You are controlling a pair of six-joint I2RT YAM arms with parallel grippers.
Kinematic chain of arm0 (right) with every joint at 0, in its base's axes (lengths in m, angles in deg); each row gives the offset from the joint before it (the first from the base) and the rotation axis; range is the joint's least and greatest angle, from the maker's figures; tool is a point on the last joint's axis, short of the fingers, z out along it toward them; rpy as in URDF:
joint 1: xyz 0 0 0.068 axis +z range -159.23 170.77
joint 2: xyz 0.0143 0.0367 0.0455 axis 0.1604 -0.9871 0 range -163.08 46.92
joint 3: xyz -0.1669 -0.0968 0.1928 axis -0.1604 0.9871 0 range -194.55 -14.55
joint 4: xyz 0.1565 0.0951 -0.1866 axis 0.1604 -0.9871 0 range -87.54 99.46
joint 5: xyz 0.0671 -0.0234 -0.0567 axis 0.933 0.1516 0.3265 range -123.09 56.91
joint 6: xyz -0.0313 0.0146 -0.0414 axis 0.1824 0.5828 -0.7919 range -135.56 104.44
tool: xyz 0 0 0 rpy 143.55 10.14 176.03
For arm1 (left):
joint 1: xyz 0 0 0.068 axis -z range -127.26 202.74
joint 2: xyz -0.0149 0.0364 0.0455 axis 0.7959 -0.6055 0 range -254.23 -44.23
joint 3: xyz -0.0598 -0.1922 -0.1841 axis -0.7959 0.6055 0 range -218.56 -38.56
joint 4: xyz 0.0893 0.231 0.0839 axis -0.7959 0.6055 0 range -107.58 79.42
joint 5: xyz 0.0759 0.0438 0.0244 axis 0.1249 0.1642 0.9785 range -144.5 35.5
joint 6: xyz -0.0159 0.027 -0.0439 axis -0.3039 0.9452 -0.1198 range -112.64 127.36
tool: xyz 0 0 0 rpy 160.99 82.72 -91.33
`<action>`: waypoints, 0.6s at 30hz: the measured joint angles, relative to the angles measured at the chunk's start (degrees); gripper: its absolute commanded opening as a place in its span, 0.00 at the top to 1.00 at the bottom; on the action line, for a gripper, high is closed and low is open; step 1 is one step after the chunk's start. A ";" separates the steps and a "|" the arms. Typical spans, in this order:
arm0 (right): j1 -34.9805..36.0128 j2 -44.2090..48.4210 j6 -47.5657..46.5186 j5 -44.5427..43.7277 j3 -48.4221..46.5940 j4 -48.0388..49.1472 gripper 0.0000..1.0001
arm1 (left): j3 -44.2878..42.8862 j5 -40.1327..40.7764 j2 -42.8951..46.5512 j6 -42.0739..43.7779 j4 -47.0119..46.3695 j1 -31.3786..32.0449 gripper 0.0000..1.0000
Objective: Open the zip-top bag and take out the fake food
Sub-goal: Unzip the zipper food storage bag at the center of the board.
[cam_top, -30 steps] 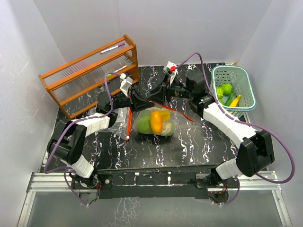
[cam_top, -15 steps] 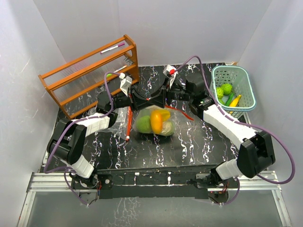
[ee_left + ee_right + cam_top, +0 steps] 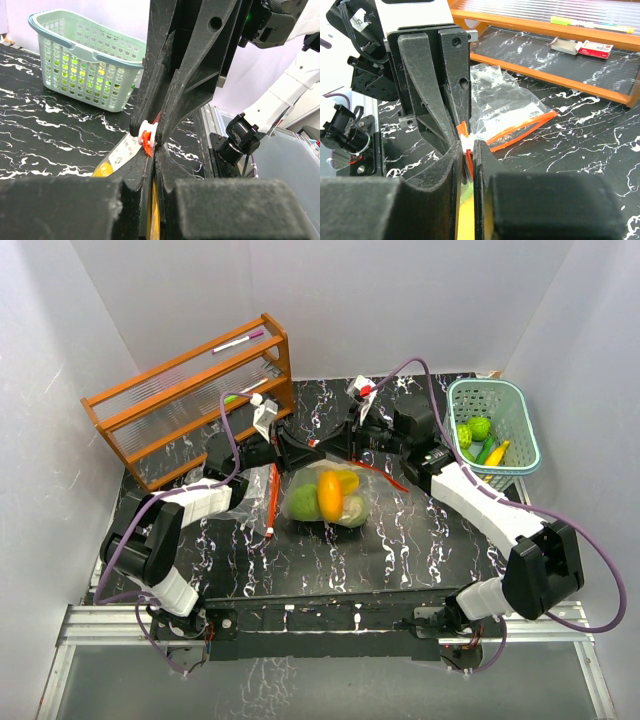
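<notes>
Both claws meet at the top edge of the bag, which hangs upright from them. The left claw is pressed together on the bag's orange zip edge. The right claw, facing it, is clamped on the white slider. Inside the bag sit 1 orange piece and green pieces. Right of the bag, the basket holds more food.
</notes>
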 measured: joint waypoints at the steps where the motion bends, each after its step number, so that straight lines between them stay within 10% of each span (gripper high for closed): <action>1: 0.02 0.00 -0.02 -0.37 0.00 -0.02 0.93 | 0.02 0.00 0.00 0.00 0.02 0.00 1.00; 18: -7.04 9.68 -1.16 -5.03 13.00 0.20 0.92 | 0.39 3.61 0.04 -2.40 1.25 -4.55 1.00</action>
